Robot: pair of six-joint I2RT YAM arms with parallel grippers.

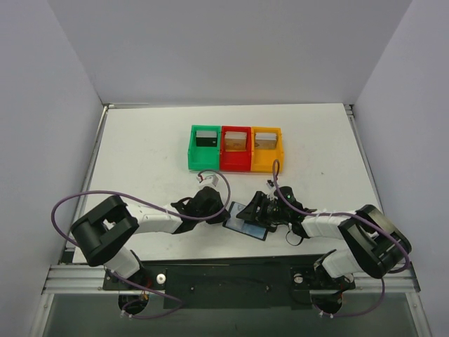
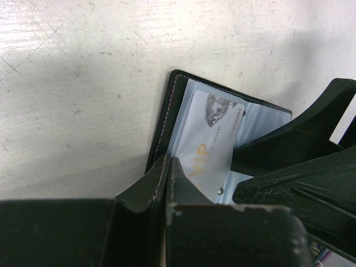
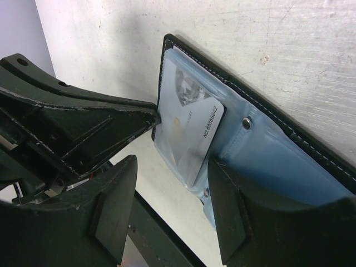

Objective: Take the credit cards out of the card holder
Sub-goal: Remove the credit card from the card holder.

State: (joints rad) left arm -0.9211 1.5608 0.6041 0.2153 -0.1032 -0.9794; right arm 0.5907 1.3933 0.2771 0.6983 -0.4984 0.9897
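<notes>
The overhead cam only gives me the rough layout. The card holder (image 1: pixel 247 225) lies open on the tabletop (image 1: pixel 140 154) near the front edge, with the left arm (image 1: pixel 151 221) and right arm (image 1: pixel 326 225) reaching in from either side. The green bin (image 1: pixel 204 149), red bin (image 1: pixel 236 149) and orange bin (image 1: pixel 267 149) sit in a row well behind.

On the left wrist cam, the left gripper (image 2: pixel 168 167) has its jaws pressed together, tips at the holder's black edge. I can't tell if anything's pinched. Gold "VIP" lettering shows on the white card (image 2: pixel 208 139).

The right wrist cam shows what that one hides. The right gripper (image 3: pixel 172 167) has its jaws spread wide either side of the card's lower corner, gripping nothing. It also picks up a printed number on the card and a metal stud (image 3: pixel 246 123) on the pale blue sleeves (image 3: pixel 278 161).
</notes>
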